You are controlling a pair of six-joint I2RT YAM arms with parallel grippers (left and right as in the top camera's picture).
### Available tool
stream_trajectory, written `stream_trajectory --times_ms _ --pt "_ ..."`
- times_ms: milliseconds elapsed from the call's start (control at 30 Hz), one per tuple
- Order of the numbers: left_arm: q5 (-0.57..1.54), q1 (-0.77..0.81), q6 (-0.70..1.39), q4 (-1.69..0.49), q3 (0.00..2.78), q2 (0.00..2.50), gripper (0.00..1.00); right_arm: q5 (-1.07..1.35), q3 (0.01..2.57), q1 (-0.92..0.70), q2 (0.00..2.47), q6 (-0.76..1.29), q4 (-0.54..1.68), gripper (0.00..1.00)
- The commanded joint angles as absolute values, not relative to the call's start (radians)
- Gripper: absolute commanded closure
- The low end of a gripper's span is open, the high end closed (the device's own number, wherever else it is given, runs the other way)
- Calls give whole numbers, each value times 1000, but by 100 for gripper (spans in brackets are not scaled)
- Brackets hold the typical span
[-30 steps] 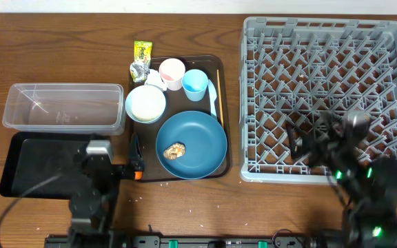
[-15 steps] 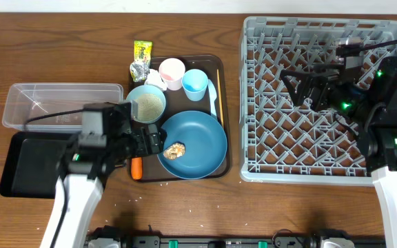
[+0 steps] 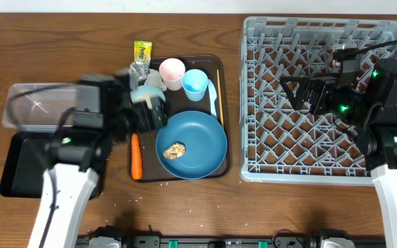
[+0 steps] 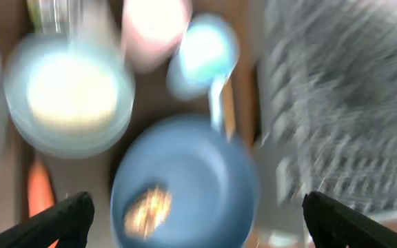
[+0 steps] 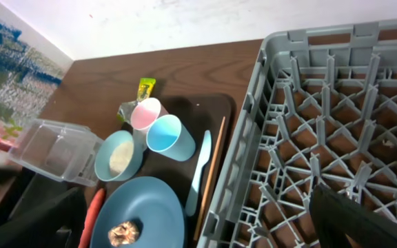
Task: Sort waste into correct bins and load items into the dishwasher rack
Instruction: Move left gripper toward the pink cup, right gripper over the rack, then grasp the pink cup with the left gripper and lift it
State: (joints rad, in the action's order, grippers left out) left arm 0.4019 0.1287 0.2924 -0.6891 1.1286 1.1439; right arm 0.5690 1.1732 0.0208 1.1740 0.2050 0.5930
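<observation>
left fingers moved over bowl, carrot uncovered

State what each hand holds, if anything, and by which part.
Nothing is held. The left hand hangs open over the tray; the right hand open over the rack.

We count six pieces of tableware, four bits of waste, four holders and two arms.

Among the tableware we find one dark-blue plate, one pale-blue bowl, two cups, namely a pink cup and a light-blue cup, one light-blue knife and one wooden chopstick. For waste we count one yellow-green wrapper, one crumpled white tissue, one orange carrot and one brown food lump. The holders are one dishwasher rack, one brown serving tray, one clear tub and one black tray. We also see the left arm and the right arm.
</observation>
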Motion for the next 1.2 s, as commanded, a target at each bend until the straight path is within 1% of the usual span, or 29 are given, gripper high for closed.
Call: stream_trajectory --times_ms 0,100,233,300,400,433,533,600,733,833,933,1167 --pt "324 119 213 -662 1223 1126 2 562 1189 4 1203 231 599 1" --pt "225 125 215 -677 1293 1178 2 456 1190 -57 1238 219 601 1" --pt "219 146 226 -788 1435 1346 2 259 1202 -181 1279 245 596 1" --pt "219 157 224 -869 1531 1449 2 223 1207 -214 1295 287 599 1" --pt "221 184 199 -987 1689 1619 2 220 1206 -222 1317 345 618 2" --pt "227 194 186 -1001 1725 1660 2 217 1206 -221 1323 344 628 3" --pt "265 216 172 -978 1774 1745 2 186 1206 -221 1341 344 659 3" --pt "250 220 173 -941 1773 1769 1 161 1206 -221 1346 344 674 3" --pt "96 219 173 -892 1773 1805 2 123 1206 -221 1347 344 704 4" --pt "13 219 172 -856 1773 1841 9 116 1206 -221 1347 344 711 4" --pt "12 219 170 -822 1773 1892 17 116 1206 -221 1348 344 711 6" --pt "10 214 169 -753 1773 2016 22 116 1206 -224 1349 344 727 11"
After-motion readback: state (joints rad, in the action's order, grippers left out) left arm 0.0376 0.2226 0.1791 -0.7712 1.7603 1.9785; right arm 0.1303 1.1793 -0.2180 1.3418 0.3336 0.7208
